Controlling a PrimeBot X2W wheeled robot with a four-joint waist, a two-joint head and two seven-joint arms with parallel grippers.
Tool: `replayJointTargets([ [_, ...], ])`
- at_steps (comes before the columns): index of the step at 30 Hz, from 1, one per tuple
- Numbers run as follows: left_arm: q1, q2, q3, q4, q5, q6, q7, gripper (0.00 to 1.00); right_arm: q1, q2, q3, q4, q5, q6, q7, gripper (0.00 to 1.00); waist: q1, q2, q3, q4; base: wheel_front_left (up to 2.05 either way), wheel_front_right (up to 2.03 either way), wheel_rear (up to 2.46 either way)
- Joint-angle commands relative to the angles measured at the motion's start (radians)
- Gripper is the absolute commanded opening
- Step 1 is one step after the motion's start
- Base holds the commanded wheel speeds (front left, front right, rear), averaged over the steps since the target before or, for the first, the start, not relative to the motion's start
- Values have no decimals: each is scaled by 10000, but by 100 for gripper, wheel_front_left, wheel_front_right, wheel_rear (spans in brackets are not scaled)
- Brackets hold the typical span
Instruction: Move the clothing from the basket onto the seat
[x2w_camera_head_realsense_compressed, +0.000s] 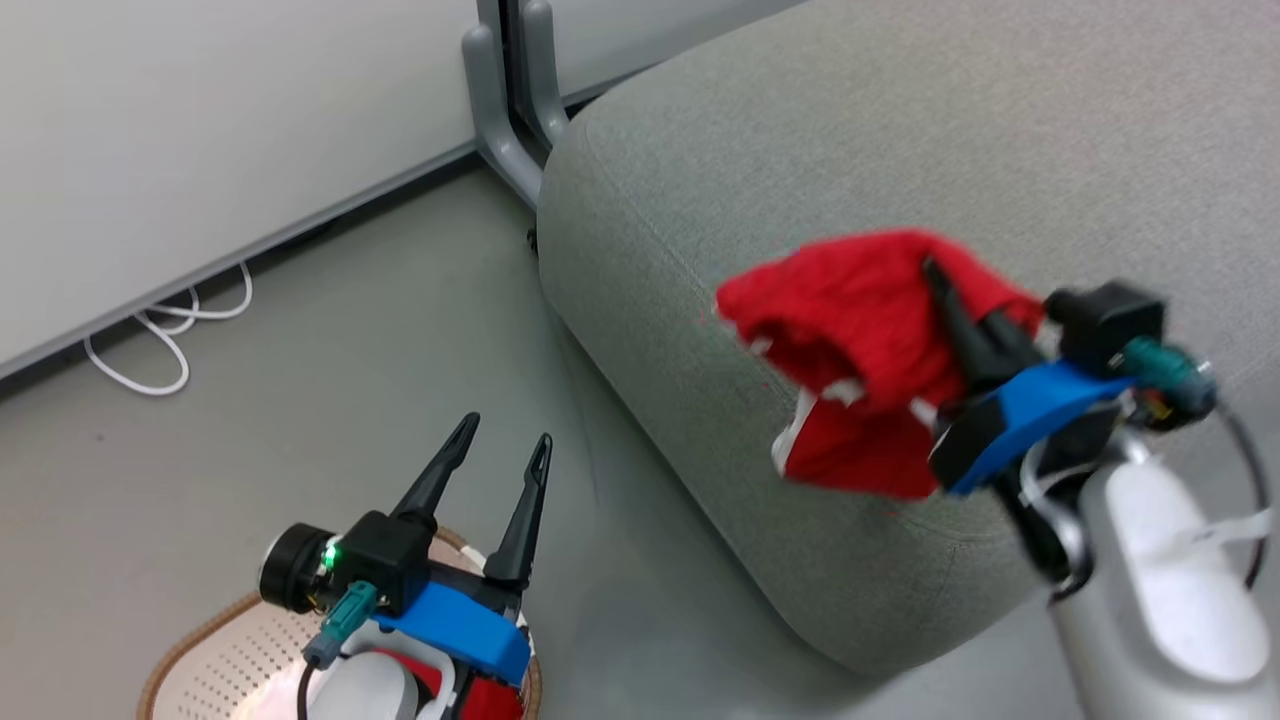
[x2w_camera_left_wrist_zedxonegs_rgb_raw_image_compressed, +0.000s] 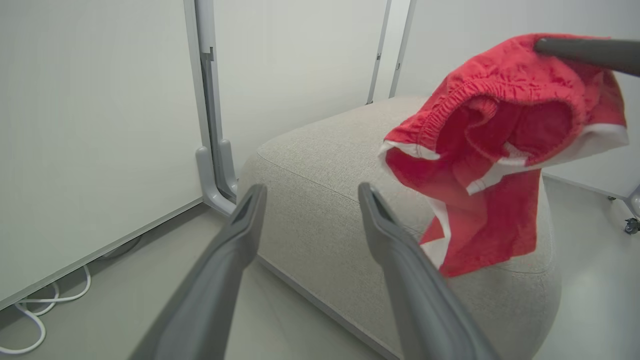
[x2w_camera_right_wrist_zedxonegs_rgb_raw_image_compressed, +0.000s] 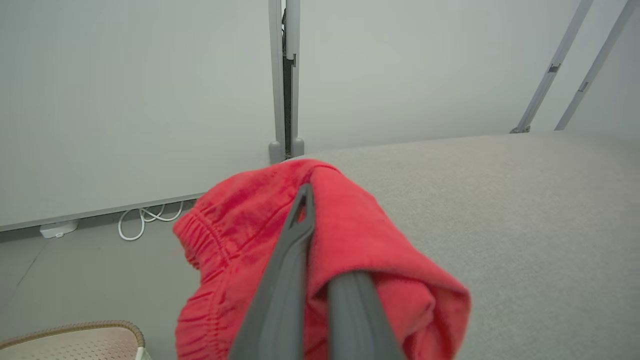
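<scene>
- Our right gripper (x2w_camera_head_realsense_compressed: 935, 275) clenched the soft red, white-trimmed clothing (x2w_camera_head_realsense_compressed: 850, 330), hanging just above the near edge of the grey woven-fabric seat (x2w_camera_head_realsense_compressed: 900, 120).
- Our left gripper (x2w_camera_head_realsense_compressed: 507, 430) gaped empty by the cream perforated plastic basket (x2w_camera_head_realsense_compressed: 200, 630).

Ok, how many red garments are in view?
2: one garment in the right gripper's jaws at the seat's edge, another in the basket; more may be hidden there.
</scene>
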Motion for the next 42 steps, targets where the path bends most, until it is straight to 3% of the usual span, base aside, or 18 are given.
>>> replayJointTargets([
  [1, -253, 128, -57, -87, 95, -16, -27, 100, -477, -173, -272, -57, 122, 3, 57, 0, 0, -1, 372, 116, 0, 0, 0],
  [10, -1357, 811, -442, -363, 163, -16, -27, 100, -2930, -1057, -2634, 449, 806, 5, 73, 0, 0, -1, 2103, 780, 0, 0, 0],
  [17, -1831, 1140, -518, -633, 224, -16, -27, 100, -4170, -2200, -4092, 965, 459, 5, -214, 0, 0, -1, 3279, 1299, 0, 0, 0],
  [25, -2817, 1476, -997, -885, 340, -16, -27, 100, -4993, -2922, -5341, 1643, 184, 3, -1165, 0, 0, -1, 4439, 1845, 0, 0, 0],
  [42, -3228, 1745, -1057, -1163, 524, -16, -27, 100, -4761, -2440, -5807, 4337, -145, 3, -2457, 0, 0, -1, 5373, 2016, 0, 0, 0],
])
